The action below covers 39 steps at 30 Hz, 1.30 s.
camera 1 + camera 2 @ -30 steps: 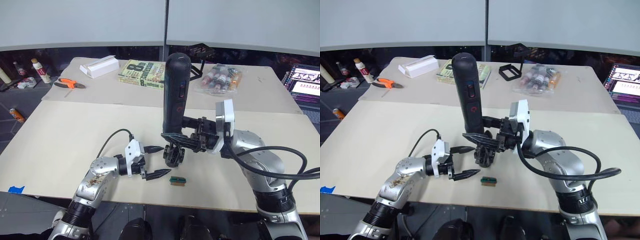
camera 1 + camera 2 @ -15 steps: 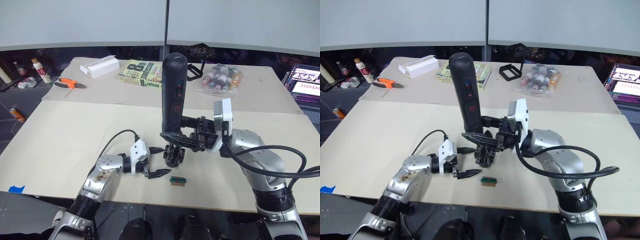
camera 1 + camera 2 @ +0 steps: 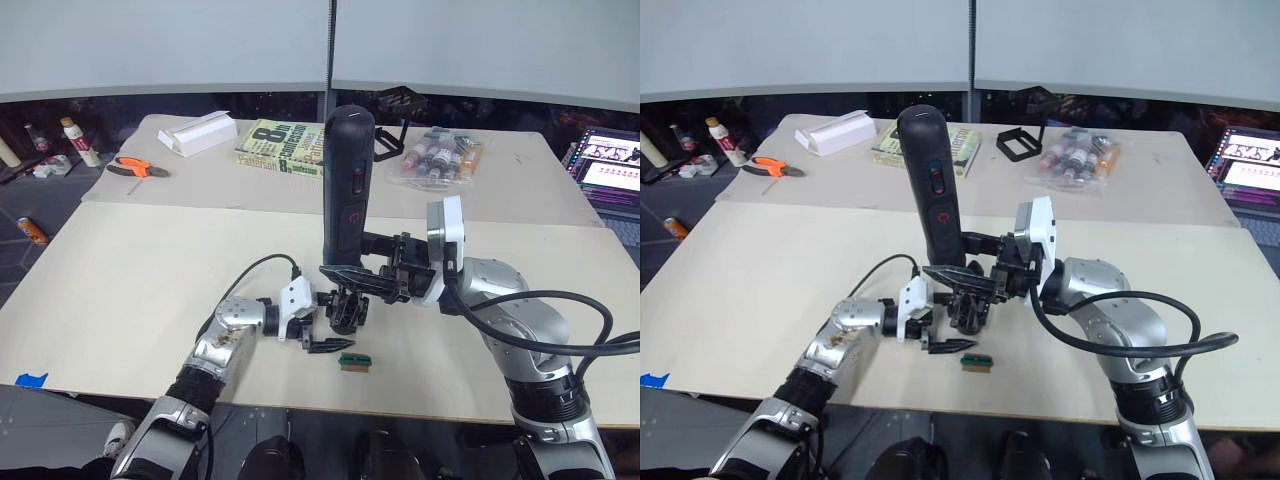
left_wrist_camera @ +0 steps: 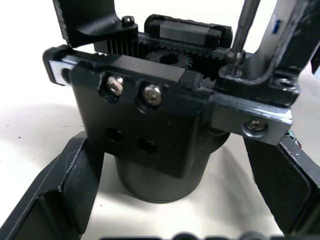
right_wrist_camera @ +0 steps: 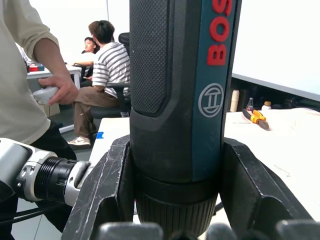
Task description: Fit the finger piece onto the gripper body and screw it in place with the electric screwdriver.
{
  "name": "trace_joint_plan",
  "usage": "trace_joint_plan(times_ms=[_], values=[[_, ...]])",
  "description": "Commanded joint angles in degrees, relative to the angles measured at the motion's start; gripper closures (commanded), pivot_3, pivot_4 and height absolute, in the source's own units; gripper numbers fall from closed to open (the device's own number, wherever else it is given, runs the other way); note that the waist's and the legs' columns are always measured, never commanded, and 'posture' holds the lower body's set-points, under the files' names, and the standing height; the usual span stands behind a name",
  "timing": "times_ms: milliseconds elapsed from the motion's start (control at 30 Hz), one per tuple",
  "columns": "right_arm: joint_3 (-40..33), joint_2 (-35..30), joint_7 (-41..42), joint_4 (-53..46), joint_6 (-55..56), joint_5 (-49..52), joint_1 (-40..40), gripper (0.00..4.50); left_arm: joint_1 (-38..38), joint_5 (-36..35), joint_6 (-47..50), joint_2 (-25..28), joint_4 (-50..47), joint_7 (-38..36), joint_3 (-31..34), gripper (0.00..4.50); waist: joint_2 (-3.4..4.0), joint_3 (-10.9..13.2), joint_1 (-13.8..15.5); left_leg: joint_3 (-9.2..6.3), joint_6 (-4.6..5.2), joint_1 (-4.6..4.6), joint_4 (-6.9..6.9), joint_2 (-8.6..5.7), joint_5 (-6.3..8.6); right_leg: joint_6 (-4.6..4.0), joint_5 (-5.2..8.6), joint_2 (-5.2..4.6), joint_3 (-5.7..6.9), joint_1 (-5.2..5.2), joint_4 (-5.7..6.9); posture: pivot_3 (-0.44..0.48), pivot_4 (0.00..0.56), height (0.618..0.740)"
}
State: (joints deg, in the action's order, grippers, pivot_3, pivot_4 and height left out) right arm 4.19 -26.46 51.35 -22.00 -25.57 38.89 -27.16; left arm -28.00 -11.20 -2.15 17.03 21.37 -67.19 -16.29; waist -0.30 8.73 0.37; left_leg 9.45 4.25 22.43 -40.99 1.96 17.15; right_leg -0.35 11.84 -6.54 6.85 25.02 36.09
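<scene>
At the near edge of the cream table point(image 3: 120, 290), your left gripper point(image 3: 322, 326) has moved in from the left during the last second, and its fingers now stand wide on both sides of the gripper body point(image 4: 150, 130), not yet touching it. I judge this means you are ready to steady the body while the screw goes in.

Just above it, your right gripper point(image 3: 352, 275) is still closed on the electric screwdriver point(image 3: 346, 180), which stands upright as before. In the left wrist view its thin bit point(image 4: 242, 27) sits on a screw head in the grey finger piece point(image 4: 250, 107), already laid on the body, so I believe the driving step is now.

Beside the body, toward you, lies a small green-and-tan block point(image 3: 353, 361); it is close to your lower left finger and could be pushed.

Farther back on the second table are orange pliers point(image 3: 138, 167), a white box point(image 3: 198, 133), a book point(image 3: 285, 147) and a bag of small bottles point(image 3: 438, 157), all well apart from the work.
</scene>
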Motion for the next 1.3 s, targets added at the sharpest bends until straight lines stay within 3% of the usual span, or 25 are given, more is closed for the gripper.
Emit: trace_joint_plan(times_ms=[33,667,700,833,1300], values=[[-0.58,-0.23,-0.34,-2.48,-0.06,0.29,-0.2,2.58,-2.04,0.23,-1.75,-1.43,0.93,-0.24,0.1,0.0,0.0,0.0,0.04,0.0,0.0,0.0,0.0,0.0,0.0,0.0,0.0,-0.01,0.0,0.0,0.0,0.0,0.15,0.74],[-0.64,-0.32,-0.65,-2.96,0.08,-0.09,0.46,2.58,-3.63,0.8,-4.0,-3.77,5.24,-0.88,0.59,0.0,0.0,0.0,-0.07,-0.02,0.01,0.0,0.0,0.0,0.0,0.0,0.0,0.0,0.0,0.0,0.0,0.0,0.15,0.74],[-0.65,-0.33,-0.68,-3.01,0.05,-0.09,0.51,2.58,-3.66,0.78,-4.12,-3.79,5.38,-0.97,0.6,0.53,0.0,0.0,-0.08,-0.02,0.01,0.0,0.0,0.0,0.0,0.0,0.0,-0.01,0.0,0.0,0.0,0.0,0.15,0.74],[-0.72,-0.52,-0.75,-3.24,-0.04,-0.14,0.8,2.58,-3.75,1.02,-4.58,-3.86,6.05,-1.22,0.67,1.95,0.0,0.0,-0.07,-0.02,0.01,0.0,0.01,0.0,0.0,0.0,0.0,-0.01,0.0,0.0,-0.01,0.0,0.15,0.74],[0.06,-0.26,-1.4,-2.4,-0.08,-1.18,1.0,2.58,-3.5,1.58,-4.73,-4.11,6.25,-1.46,0.85,1.95,0.0,0.0,-0.04,-0.03,0.01,0.0,0.01,0.0,0.0,0.0,0.0,-0.01,0.01,0.0,0.0,0.0,0.15,0.74]])
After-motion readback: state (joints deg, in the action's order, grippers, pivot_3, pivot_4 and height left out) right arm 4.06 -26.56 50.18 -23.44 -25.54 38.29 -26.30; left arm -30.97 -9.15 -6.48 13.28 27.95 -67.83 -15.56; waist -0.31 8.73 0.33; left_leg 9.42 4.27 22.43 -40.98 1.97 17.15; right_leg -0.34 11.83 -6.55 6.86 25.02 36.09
